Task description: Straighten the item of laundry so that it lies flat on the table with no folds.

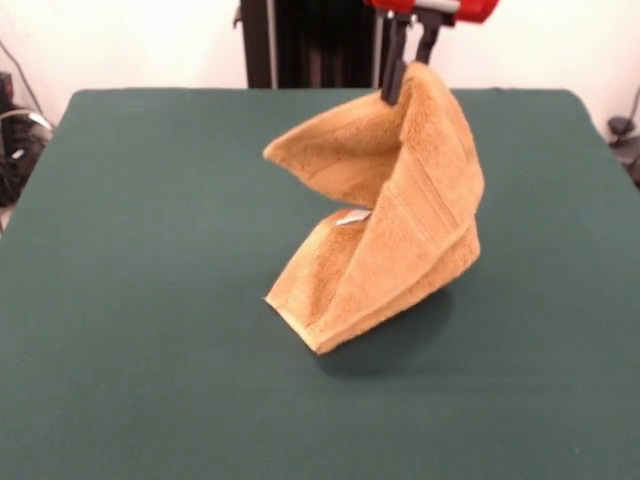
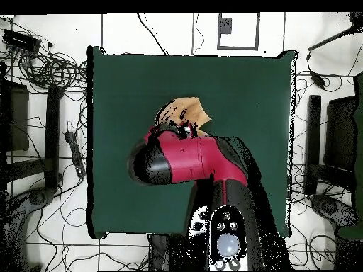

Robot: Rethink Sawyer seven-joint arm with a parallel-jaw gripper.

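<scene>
Jaws (image 1: 402, 78) clenched on top edge of towel (image 1: 390, 215), lifted above middle of desk (image 1: 150, 300) with only lowest corner touching cloth, still folded on itself; risk if released here: collapsing into crumpled heap, folds trapped underneath.

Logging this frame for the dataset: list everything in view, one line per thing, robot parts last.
towel: one, mustard-tan, held up by its top edge over the table's middle, lower end touching the cloth, folded and draped
tag: one, white, on the towel's inner fold
table: one, dark green, fills most of the front view
cables: many, black, on the floor around the table
arm: one, red and black, reaching over the table
gripper: one, black, shut on the towel's top edge
</scene>
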